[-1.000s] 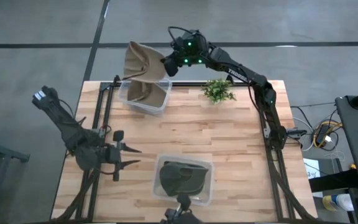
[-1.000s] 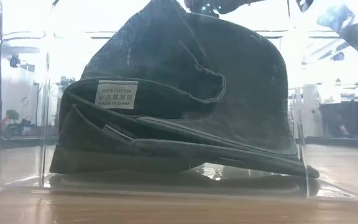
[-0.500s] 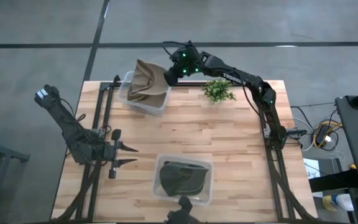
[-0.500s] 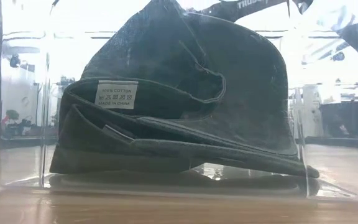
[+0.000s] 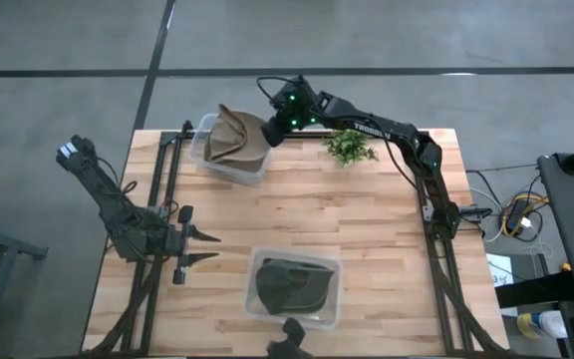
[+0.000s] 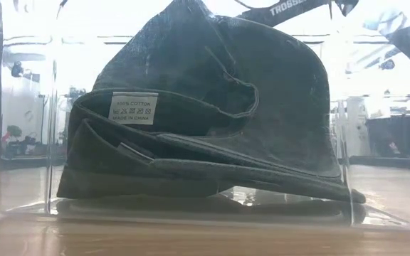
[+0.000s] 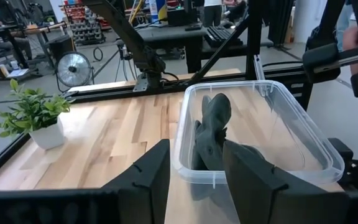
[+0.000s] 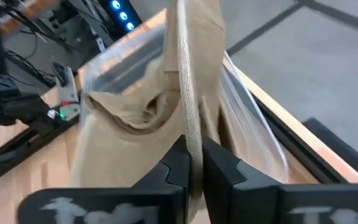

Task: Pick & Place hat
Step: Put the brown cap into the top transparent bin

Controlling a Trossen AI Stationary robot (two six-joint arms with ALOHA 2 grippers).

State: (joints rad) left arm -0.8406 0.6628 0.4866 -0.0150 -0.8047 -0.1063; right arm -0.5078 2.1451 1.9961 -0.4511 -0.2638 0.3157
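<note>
A tan hat [image 5: 235,137] hangs from my right gripper [image 5: 267,128] over the clear bin [image 5: 200,131] at the table's far left. In the right wrist view the gripper [image 8: 192,168] is shut on the tan hat [image 8: 135,118], whose lower part has sunk into the bin [image 8: 247,124]. A dark hat [image 5: 295,286] lies crumpled in a second clear bin [image 5: 335,299] by the near edge; it fills the low view [image 6: 205,114]. My left gripper [image 5: 199,249] waits open at the near left, level, pointing at that bin [image 7: 272,99]. My right gripper pinches the tan hat's brim edge [image 8: 188,134] between its two fingers, a narrow folded band running between them. It comes from the table's right, slanting down. The hat hangs bunched and slack below the fingers, with its lower part inside the far bin.
A small potted plant [image 5: 350,146] stands at the far edge, just right of my right gripper, and also shows in the left wrist view [image 7: 35,118]. Black frame rails run along both table sides [image 5: 436,229]. Bare wood lies between the two bins [image 5: 297,209].
My right gripper has come down and toward the near edge, staying shut on the tan hat. The hat, held spread out high above the far bin, has dropped into it and bunched up.
</note>
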